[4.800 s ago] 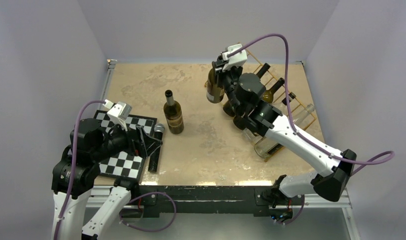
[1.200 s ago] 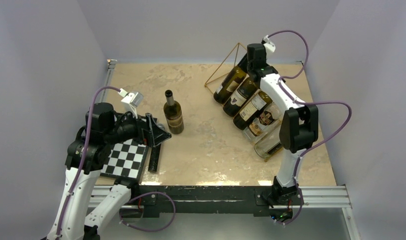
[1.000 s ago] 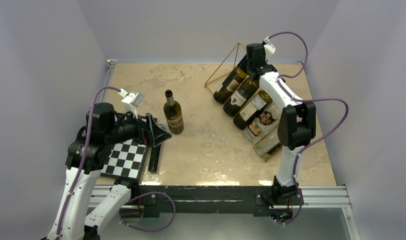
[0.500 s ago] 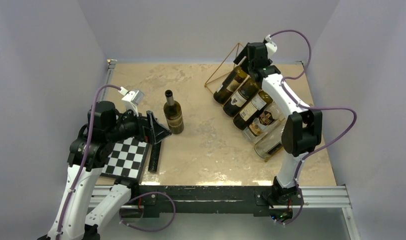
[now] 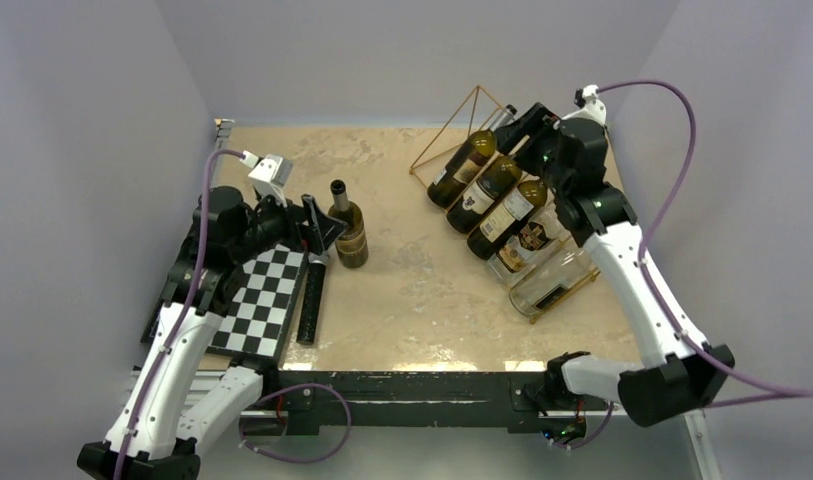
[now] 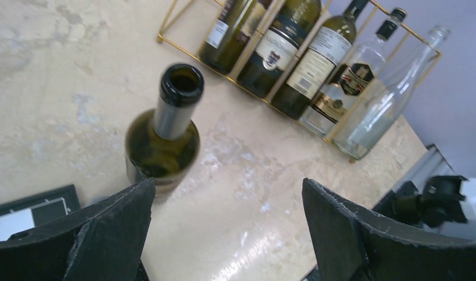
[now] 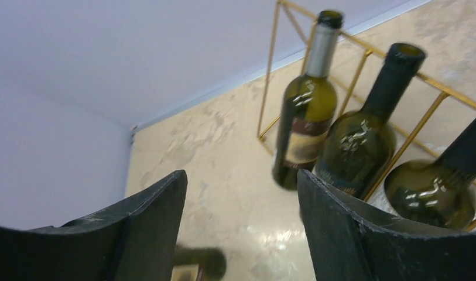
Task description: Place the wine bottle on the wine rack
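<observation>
A dark green wine bottle [image 5: 348, 235] stands upright and uncorked on the beige table, seen in the left wrist view as the wine bottle [image 6: 165, 132]. My left gripper [image 5: 320, 224] is open just left of it; in its own view the left gripper [image 6: 226, 193] holds nothing, and the bottle stands by the left finger. The gold wire wine rack [image 5: 452, 125] at the back right holds several lying bottles. My right gripper [image 5: 514, 122] hovers open by the necks at the rack's far end. In its own view the right gripper [image 7: 241, 178] is empty, above the wine rack [image 7: 269, 70].
A black-and-white chessboard [image 5: 262, 300] lies under the left arm, with a dark rod [image 5: 310, 300] along its right edge. Purple walls close the table at the back and sides. The rack's left end [image 6: 191, 55] has an unfilled triangular end frame.
My right gripper has opened off the neck of the leftmost racked bottle and drawn back to the right. My left arm has moved forward, bringing its open gripper up beside the upright bottle.
</observation>
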Tool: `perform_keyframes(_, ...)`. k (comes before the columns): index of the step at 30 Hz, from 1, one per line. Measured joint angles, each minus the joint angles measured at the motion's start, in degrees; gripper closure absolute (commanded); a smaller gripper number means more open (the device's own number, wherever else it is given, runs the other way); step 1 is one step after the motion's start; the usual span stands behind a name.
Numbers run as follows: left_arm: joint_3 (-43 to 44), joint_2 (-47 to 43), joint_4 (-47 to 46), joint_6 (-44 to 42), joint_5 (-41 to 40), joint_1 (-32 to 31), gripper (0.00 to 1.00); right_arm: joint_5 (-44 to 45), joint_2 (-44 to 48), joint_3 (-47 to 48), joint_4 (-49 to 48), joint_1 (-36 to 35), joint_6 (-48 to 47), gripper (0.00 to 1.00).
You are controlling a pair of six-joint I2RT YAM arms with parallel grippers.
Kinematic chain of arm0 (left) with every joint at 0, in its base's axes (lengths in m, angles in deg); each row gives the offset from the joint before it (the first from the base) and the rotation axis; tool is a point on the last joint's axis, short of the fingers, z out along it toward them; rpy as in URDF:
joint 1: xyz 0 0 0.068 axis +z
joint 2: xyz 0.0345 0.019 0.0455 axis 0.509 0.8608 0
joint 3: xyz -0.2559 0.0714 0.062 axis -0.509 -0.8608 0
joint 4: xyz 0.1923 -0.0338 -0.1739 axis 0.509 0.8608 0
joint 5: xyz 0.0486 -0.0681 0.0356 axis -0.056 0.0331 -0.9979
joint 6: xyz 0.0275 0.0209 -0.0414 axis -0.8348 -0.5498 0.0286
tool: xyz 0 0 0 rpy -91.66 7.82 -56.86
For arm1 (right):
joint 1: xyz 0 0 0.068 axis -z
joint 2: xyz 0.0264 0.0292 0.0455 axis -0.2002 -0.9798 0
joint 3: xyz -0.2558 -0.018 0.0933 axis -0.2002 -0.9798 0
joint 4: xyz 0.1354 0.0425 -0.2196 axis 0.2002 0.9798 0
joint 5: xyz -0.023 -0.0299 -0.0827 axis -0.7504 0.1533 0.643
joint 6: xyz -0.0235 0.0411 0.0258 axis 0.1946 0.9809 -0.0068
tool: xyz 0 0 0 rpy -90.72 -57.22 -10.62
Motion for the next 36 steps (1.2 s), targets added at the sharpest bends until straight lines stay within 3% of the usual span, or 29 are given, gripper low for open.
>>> perform_keyframes(3,0.00,2.58,-3.37,-2.29,-2.75,-0.13,0.01,-6.82,5.97,-3.23,0.48,-0.07,-1.40,0.35)
perform_keyframes(5,-0.04,4.37,-5.64,-3.93,-4.42,-0.37,0.01,-11.74,10.16,-6.71,1.11,-0.07,-2.19,0.45)
perform_keyframes(13,-0.76,9.46,-12.83,-8.87,-9.79,-0.44,0.12,-24.92,23.47,-17.64,8.70,-0.13,-4.39,0.47)
perform_keyframes(22,-10.58,8.76,-23.78,-12.74,-10.27,-3.41,0.27,-26.69,35.28,-28.72,9.44,-0.15,-1.18,0.50)
perform_keyframes(32,-12.85,11.65,-34.67,-12.72,-10.40,-3.98,0.40,-27.45,40.09,-34.05,9.49,-0.15,1.14,0.53)
perform_keyframes(36,-14.88,12.15,-38.32,-12.55,-11.63,-4.35,0.56,-28.09,42.32,-36.85,9.18,-0.15,2.60,0.53)
